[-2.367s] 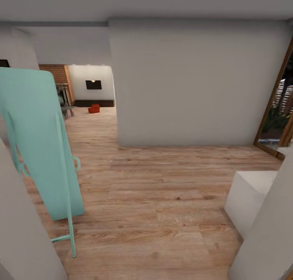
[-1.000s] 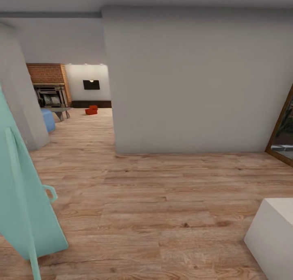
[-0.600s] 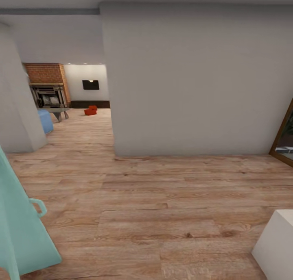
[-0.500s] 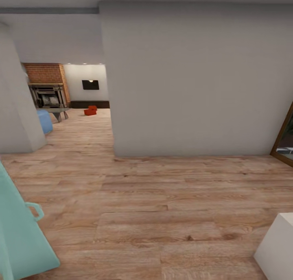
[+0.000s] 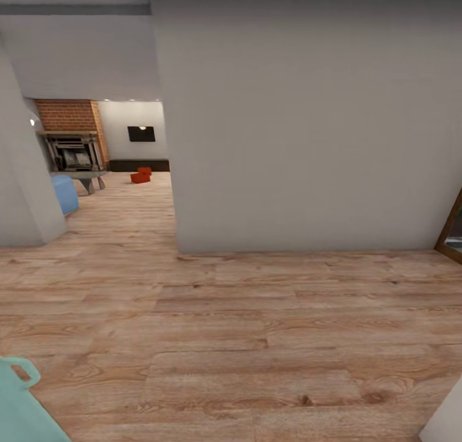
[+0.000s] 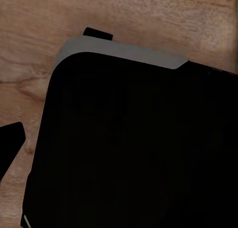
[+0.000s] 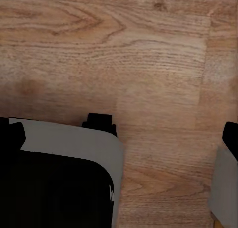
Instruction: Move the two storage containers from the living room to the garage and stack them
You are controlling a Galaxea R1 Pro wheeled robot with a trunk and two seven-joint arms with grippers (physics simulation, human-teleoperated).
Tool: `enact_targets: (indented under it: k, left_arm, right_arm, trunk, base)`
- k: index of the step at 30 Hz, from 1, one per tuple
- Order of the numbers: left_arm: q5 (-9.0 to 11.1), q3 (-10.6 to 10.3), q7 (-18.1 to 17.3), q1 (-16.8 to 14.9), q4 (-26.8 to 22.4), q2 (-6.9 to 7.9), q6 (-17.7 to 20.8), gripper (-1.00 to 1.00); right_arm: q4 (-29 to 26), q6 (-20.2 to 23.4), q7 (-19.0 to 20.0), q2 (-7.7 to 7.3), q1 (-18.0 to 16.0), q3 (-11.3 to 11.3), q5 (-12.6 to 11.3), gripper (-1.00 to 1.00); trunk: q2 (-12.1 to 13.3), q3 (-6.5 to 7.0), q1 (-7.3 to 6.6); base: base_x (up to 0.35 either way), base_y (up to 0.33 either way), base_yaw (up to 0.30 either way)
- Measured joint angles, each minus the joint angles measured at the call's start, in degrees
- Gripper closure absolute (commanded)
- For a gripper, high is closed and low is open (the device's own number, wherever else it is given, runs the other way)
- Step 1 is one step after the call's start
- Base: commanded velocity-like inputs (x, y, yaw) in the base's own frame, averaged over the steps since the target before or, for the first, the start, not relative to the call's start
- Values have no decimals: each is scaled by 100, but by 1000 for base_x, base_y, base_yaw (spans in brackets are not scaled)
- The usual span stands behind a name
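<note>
The two storage containers (image 5: 140, 176) are small orange-red shapes far off on the wood plank floor of the living room (image 5: 122, 147), seen through the opening at the left of the head view. They sit close together below the black wall TV (image 5: 141, 133). In the right wrist view my right gripper (image 7: 119, 134) points down at the planks, a dark fingertip (image 7: 231, 136) at each side edge, open and empty. In the left wrist view my left gripper (image 6: 119, 148) hangs over my dark base, one fingertip (image 6: 10, 147) at the picture's edge, open.
A broad pale grey wall (image 5: 308, 127) blocks the way straight ahead, its corner at the opening. A grey wall (image 5: 19, 192) flanks the opening's left. A brick fireplace (image 5: 72, 140) and blue sofa (image 5: 64, 194) stand inside. Close by are a teal object (image 5: 22, 407), a white block (image 5: 449, 416) and a wooden door frame (image 5: 451, 230).
The camera has moved forward and turned, so the teal object and the white block have slid almost out at the bottom corners. The containers lie where they were.
</note>
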Motion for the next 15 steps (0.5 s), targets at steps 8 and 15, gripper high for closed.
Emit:
enact_targets:
  k: [8, 15]
  left_arm:
    - [2, 1, -2, 0, 0, 6, -3, -100]
    - [2, -1, 2, 0, 0, 9, -5, -100]
  right_arm:
    - [1, -5, -3, 0, 0, -11, -45, -100]
    - [-1, -10, 0, 0, 0, 3, 0, -100]
  trunk:
    - [0, 0, 0]
    - [0, 0, 0]
  base:
    - [326, 0, 0]
    - [326, 0, 0]
